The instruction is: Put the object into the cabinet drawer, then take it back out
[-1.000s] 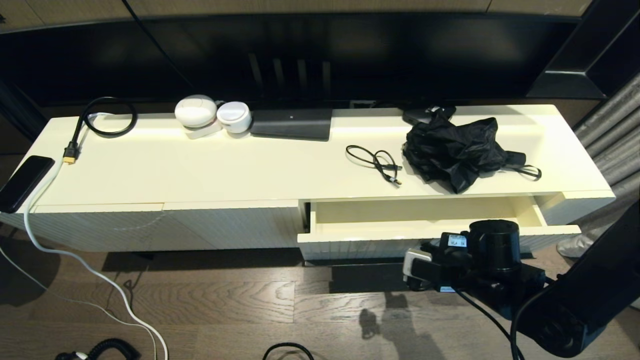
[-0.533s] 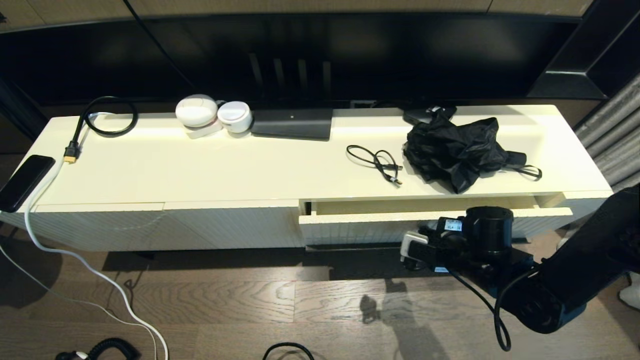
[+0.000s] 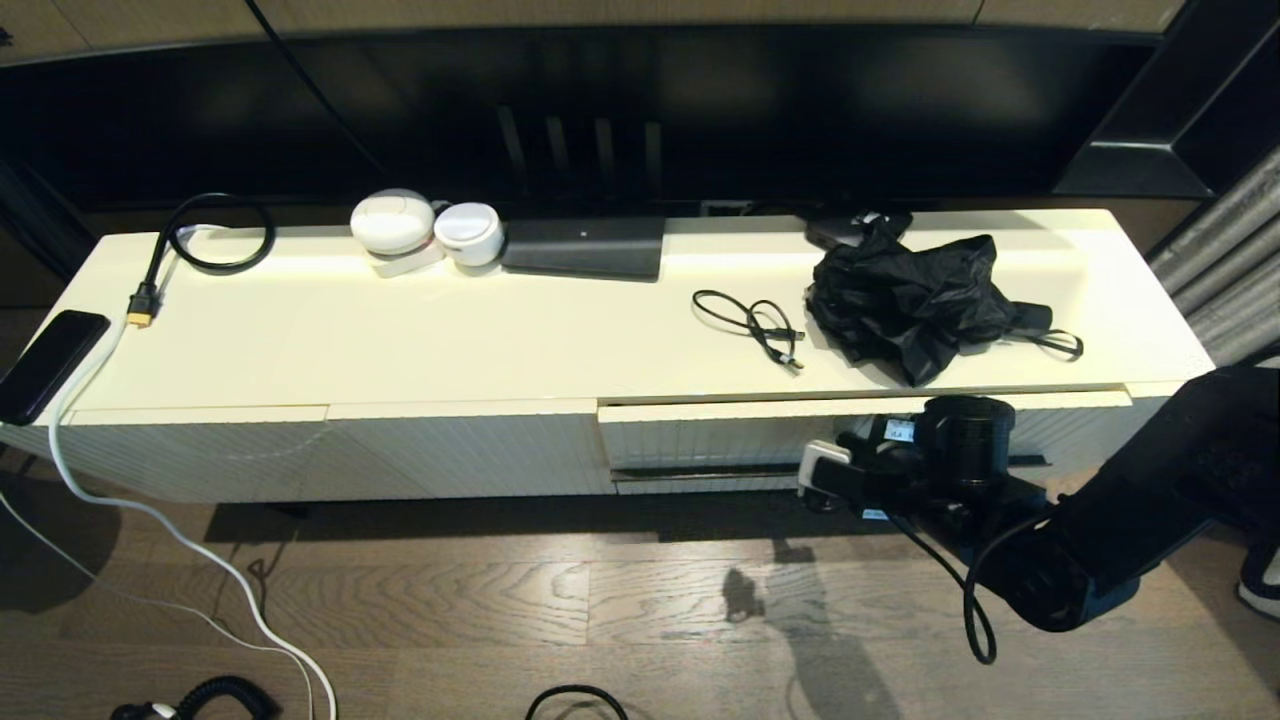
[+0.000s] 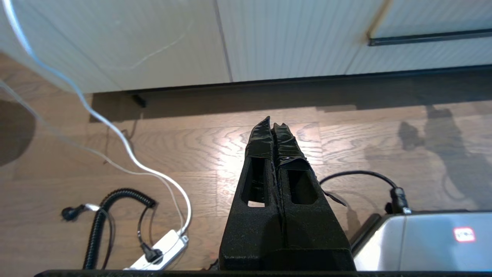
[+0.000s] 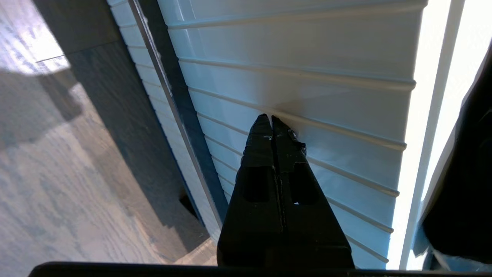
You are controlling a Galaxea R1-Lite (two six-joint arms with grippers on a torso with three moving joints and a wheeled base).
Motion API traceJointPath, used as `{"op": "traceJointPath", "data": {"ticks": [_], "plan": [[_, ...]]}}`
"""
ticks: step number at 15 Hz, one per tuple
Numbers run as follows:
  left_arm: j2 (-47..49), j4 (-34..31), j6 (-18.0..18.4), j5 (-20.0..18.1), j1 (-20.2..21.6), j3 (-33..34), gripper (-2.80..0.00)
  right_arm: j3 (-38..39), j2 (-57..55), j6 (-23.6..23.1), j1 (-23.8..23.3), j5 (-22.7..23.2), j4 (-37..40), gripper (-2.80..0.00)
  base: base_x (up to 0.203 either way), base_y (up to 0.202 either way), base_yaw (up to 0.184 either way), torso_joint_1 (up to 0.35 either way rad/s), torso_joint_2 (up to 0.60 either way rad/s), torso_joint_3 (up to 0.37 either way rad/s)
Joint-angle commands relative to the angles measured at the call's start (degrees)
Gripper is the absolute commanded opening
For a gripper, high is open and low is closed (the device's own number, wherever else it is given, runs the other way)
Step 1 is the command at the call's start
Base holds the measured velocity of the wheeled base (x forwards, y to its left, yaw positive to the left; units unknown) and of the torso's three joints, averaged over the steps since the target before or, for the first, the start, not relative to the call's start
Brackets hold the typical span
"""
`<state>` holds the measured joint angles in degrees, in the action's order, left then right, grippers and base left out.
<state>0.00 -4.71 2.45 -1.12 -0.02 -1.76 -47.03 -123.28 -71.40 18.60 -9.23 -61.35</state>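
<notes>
- Head view: the drawer sits in the right half of the long cream cabinet, its ribbed front nearly level with the handle-less panels to its left, with only a thin seam under the cabinet's top; its thin black handle runs along the lower part of the front
- The right pincer is closed, fingers pressed together and holding nothing; in the right wrist view its tips rest against the ribbed front of the drawer, just beside the handle; the right arm reaches in from the floor side of the drawer
- The left pincer is closed and empty too; it hangs parked above the wooden floor, well apart from the drawer and in front of the cabinet's left panels
- On the surface above the drawer lie a crumpled black umbrella and, just beside it towards the cabinet's middle, a small coiled black cable
- Farther along the surface from the drawer, towards the cabinet's left end: a flat black box, two round white gadgets, a looped black cord and a dark phone at the very edge
</notes>
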Motion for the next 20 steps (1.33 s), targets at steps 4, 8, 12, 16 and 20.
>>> {"op": "traceJointPath", "data": {"ticks": [4,8,12,16,20], "plan": [[0.0,-0.04,0.01,-0.02,0.01,0.0,-2.8,-2.86,-1.09,-1.85,-0.59,0.01,0.22,-2.8,0.0,0.0,0.0,0.0,0.0,0.0],[0.0,-0.04,0.01,-0.02,0.02,0.0,-2.8,-2.9,-0.59,-1.9,-0.76,0.0,0.35,-2.8,0.0,0.0,0.0,0.0,0.0,0.0],[0.0,-0.04,0.01,-0.02,-0.03,0.0,-2.8,1.04,3.71,-1.9,-0.98,-0.1,2.32,-2.8,0.0,0.0,0.0,0.0,0.0,0.0],[0.0,-0.04,0.01,-0.02,-0.04,0.0,-2.8,6.11,11.96,-1.64,-1.92,-0.2,6.82,-2.8,0.0,0.0,0.0,0.0,0.0,0.0],[0.0,-0.04,0.01,-0.02,0.02,0.0,-2.8,12.84,28.05,0.27,-2.8,-0.37,17.65,-2.8,0.0,0.0,0.0,0.0,0.0,0.0]]}}
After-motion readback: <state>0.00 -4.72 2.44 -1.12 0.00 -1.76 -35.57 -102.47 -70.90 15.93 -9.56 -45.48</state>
